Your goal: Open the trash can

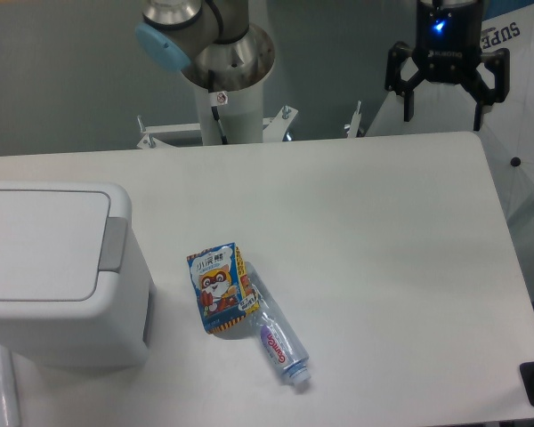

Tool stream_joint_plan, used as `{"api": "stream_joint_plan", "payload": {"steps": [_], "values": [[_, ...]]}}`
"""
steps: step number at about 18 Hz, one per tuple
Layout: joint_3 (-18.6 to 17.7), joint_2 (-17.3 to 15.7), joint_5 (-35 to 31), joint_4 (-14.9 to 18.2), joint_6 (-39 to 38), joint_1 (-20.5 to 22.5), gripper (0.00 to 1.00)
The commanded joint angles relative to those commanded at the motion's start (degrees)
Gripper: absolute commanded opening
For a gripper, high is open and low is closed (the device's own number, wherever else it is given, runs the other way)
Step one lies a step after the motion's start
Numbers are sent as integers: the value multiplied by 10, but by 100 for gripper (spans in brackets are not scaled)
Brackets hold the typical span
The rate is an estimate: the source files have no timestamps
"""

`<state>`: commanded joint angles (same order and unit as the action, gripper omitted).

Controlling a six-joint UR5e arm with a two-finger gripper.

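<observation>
Overhead view of the tabletop point(365, 231). The trash can point(58, 271) stands at about 9 o'clock, against the left edge, its flat lid point(40, 242) down and level — closed. Along the lid's right side runs the darker grey push tab point(114, 243), a narrow strip facing the middle of the tabletop.

The gripper point(441, 111) hangs at about 1 o'clock, past the far edge of the tabletop and well apart from the trash can; its jaws are spread and hold nothing. The blue light above them is lit. The arm's base column point(231, 84) stands at 12 o'clock.

Between gripper and trash can, near the centre, lie a printed snack packet point(219, 287) and a small clear bottle point(280, 347), touching or overlapping at the packet's lower right corner — neither belongs to the task.

Judged step: approach, not yet begun. A sound execution would carry the gripper across toward 9 o'clock at a height that clears the packet and bottle, then bring it down squarely over the push tab. Closing the jaws first would give one blunt tip for pressing. The press should fall on the tab's middle, straight down, not on the lid panel, where it would likely only hold the lid shut.
</observation>
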<state>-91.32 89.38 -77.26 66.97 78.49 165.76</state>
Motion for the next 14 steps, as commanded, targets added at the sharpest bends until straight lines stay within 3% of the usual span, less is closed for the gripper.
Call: {"api": "stream_joint_plan", "payload": {"steps": [4, 14], "values": [[9, 11, 0, -7, -7, -2, 100], [11, 7, -1, -19, -156, -17, 100]]}}
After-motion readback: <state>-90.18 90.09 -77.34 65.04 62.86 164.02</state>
